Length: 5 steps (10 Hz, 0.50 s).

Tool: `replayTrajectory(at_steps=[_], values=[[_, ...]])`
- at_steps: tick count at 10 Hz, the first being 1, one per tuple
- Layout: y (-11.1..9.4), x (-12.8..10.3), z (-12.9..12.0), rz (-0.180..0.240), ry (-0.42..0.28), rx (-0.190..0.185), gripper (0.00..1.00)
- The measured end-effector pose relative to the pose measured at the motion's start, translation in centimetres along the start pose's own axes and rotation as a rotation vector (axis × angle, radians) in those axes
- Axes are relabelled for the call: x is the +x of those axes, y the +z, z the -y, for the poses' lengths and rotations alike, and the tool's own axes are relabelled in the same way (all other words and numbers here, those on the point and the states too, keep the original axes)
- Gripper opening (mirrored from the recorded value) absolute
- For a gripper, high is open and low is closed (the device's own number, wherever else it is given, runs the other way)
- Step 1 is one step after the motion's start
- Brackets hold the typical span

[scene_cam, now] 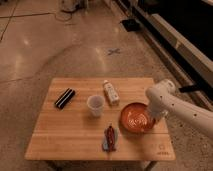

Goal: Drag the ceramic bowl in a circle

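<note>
Seen at lower right of frame: bowl [136, 117] on tabletop [75, 135], close to right edge. Gripper [159, 116] at bowl's right rim; shut, cannot tell if holding. Risk: too wide a circle could push bowl off edge, or knock cup [95, 105] at center-left.

Claw [154, 115] at right rim of ceramic bowl [135, 118]

I can read no words or numbers from here: the label on the small bottle [111, 92] is illegible, as is a faint mark [160, 148] near the bench [75, 145] corner. The one plain sign is a blue cross [114, 51] on the floor beyond. The gripper [158, 117] sits at the right rim of the ceramic bowl [135, 118].
</note>
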Motion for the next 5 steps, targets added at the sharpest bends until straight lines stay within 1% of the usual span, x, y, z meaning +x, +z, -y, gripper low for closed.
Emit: replayTrajectory(at_steps=[1, 2, 3, 4, 5], values=[[0.1, -1.6, -0.1, 0.02, -0.016, 0.007, 0.0], [0.1, -2.5, -0.8, 0.03, -0.019, 0.004, 0.0], [0.0, -3.2, -2.1, 0.037, -0.012, -0.005, 0.0], [0.0, -3.6, -3.8, 0.041, 0.007, -0.02, 0.0], [0.1, -3.7, -6.4, 0.041, 0.044, -0.046, 0.0]])
